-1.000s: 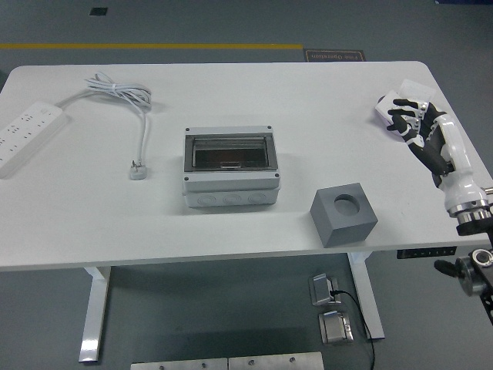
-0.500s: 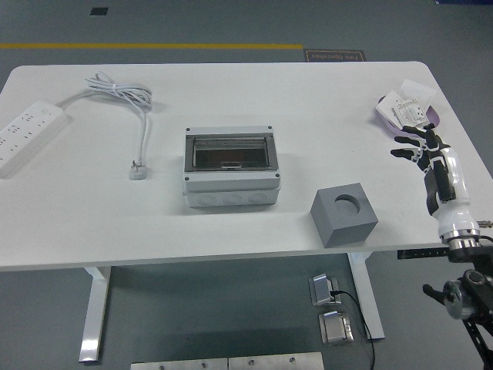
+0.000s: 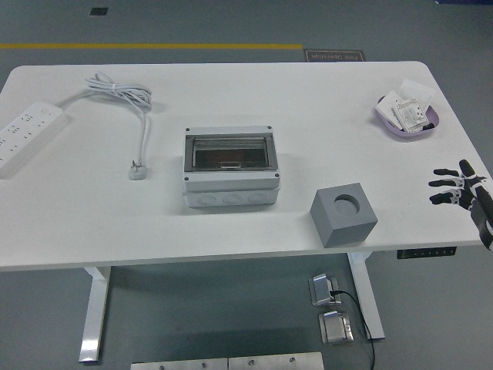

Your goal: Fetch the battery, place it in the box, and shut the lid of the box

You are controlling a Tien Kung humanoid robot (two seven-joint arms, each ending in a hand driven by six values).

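A grey junction box point(image 3: 230, 167) with its clear lid closed stands at the middle of the white table point(image 3: 308, 100). A purple bowl point(image 3: 407, 116) holding white packets sits at the far right. I cannot tell a battery apart in it. My right hand point(image 3: 457, 187) is at the right edge of the view, near the table's front right side, fingers spread and empty, well short of the bowl. My left arm is out of view.
A grey cube with a round hole point(image 3: 343, 214) stands near the front edge, right of the box. A white power strip point(image 3: 25, 136) lies at the far left, its coiled cable and plug point(image 3: 138, 169) left of the box.
My right hand has drawn back from the purple bowl toward the near right edge, leaving the bowl uncovered; most of the arm has left the view.
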